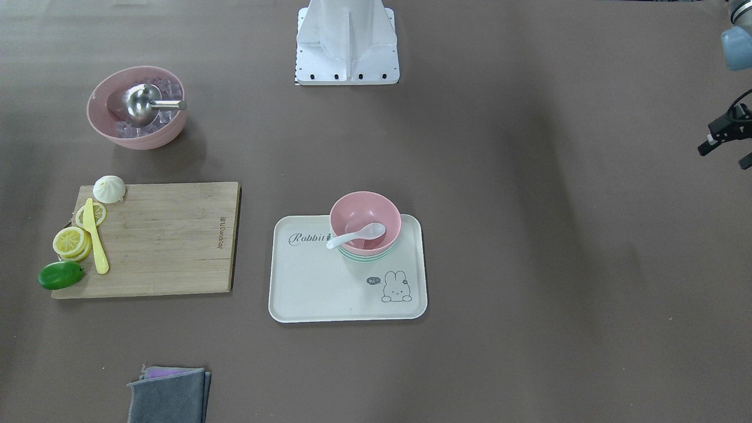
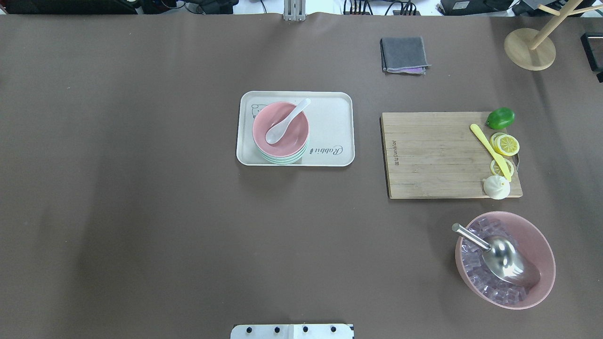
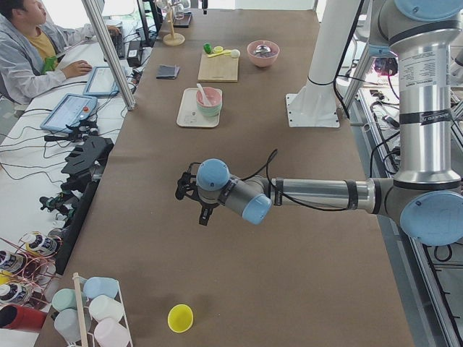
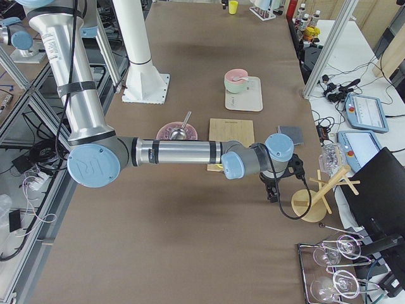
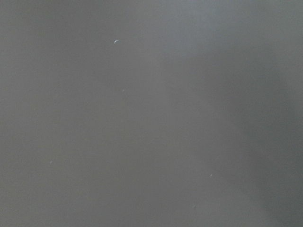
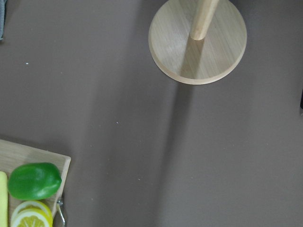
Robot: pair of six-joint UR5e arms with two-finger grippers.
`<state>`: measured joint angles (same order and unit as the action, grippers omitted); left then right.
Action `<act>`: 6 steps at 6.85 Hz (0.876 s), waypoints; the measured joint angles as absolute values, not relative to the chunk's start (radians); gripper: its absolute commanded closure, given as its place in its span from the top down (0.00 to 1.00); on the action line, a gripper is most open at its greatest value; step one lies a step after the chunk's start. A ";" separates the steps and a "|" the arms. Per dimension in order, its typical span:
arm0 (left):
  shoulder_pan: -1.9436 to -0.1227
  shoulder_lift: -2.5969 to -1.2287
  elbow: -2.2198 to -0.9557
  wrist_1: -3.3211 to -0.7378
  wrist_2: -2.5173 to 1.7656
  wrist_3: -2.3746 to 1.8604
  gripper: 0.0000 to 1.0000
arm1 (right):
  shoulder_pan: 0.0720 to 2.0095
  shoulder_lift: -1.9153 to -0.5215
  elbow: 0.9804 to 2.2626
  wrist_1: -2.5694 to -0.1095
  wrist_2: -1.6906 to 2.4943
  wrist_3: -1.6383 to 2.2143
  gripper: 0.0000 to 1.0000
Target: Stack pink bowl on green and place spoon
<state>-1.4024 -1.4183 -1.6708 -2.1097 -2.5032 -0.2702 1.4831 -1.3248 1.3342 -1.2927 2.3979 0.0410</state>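
The pink bowl [image 1: 376, 212] [image 2: 292, 136] sits nested on the green bowl [image 1: 364, 256] [image 2: 281, 160] on the white rabbit tray [image 1: 329, 288] [image 2: 330, 122]. The white spoon [image 1: 358, 234] [image 2: 285, 125] lies in the pink bowl with its handle over the rim. My left gripper [image 1: 725, 155] [image 3: 192, 206] hovers far from the tray at the table's left end, its two fingertips apart and empty. My right gripper [image 4: 271, 193] [image 2: 594, 56] is over the far right end near the wooden stand; it is open.
A cutting board [image 2: 433, 155] holds a lime [image 2: 501, 117], lemon slices, a yellow knife and a bun. A larger pink bowl [image 2: 541, 245] holds ice cubes and a metal scoop. A grey cloth [image 2: 404, 54] and wooden stand [image 2: 530, 49] sit at the far edge.
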 measured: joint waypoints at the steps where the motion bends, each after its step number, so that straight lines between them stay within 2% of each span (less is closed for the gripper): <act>1: -1.410 -1.397 -1.669 -2.119 -2.495 -0.264 0.98 | 1.488 -1.334 1.336 -1.290 2.398 0.034 1.00; 6: -1.411 -1.379 -1.658 -2.096 -2.396 -0.264 0.98 | 1.491 -1.339 1.339 -1.279 2.397 -0.017 1.00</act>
<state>-1.4110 -1.3792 -1.6576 -2.0957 -2.3962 -0.2641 1.4908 -1.3388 1.3393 -1.2791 2.3969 -0.0173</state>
